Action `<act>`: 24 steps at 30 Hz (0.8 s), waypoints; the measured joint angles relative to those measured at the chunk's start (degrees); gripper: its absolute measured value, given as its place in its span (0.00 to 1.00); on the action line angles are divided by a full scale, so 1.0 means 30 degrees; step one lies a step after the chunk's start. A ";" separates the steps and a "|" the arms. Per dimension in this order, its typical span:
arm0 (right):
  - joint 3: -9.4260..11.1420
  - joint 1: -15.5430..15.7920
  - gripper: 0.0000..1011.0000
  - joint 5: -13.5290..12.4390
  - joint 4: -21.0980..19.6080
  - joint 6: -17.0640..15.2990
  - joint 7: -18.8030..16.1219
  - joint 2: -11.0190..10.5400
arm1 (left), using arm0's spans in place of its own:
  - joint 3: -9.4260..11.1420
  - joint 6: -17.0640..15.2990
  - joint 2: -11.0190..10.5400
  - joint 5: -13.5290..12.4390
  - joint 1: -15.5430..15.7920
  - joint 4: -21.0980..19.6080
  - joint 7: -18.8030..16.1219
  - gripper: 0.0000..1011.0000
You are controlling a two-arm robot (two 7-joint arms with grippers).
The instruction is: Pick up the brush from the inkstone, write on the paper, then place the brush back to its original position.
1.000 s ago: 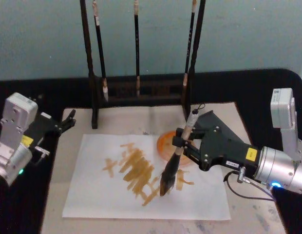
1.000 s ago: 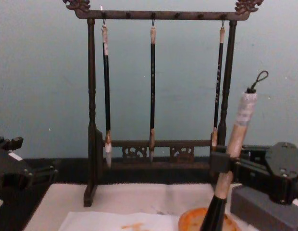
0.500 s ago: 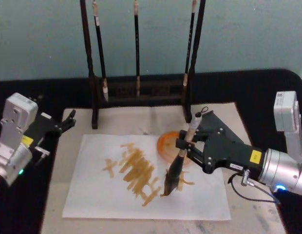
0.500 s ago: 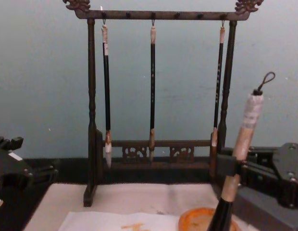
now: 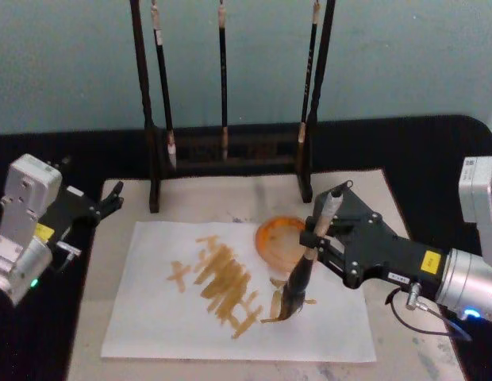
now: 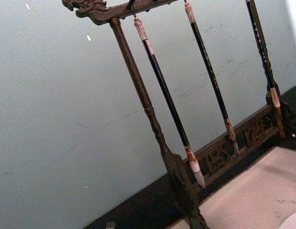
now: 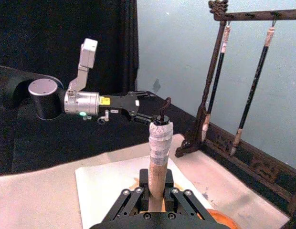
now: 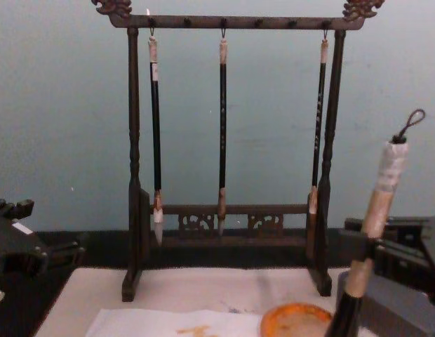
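Right claw (image 5: 312, 238), clamped tight on the handle of the brush (image 5: 297, 282), holds it tilted just on the robot's side of the orange dish (image 5: 276, 235). The tuft is pressed and bent against the paper (image 5: 151, 317), whose far edge meets the dish, at the end of the ochre strokes. Left claw (image 5: 113, 196) hangs well to the left of the dish over the black desk (image 5: 436, 151), fingers apart and empty; the brush rack (image 5: 148, 119) stands behind the dish.
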State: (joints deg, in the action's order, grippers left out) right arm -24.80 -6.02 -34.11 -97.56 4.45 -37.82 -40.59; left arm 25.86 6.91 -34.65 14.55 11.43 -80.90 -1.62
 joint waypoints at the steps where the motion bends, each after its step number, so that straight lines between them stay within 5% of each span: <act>1: 0.0039 0.0041 0.18 0.0002 -0.0023 0.0006 0.0020 -0.0018 | 0.0001 0.0000 0.0000 0.0000 0.0000 0.0000 0.0000 1.00; 24: 0.1534 0.1701 0.18 0.0060 -0.0999 0.0245 0.0657 -0.0609 | 0.0000 0.0000 0.0000 0.0001 0.0000 -0.0001 0.0000 1.00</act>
State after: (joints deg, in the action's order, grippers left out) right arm -20.19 -0.91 -33.93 -100.56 5.18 -35.85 -42.41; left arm 25.86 6.91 -34.65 14.55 11.43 -80.90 -1.62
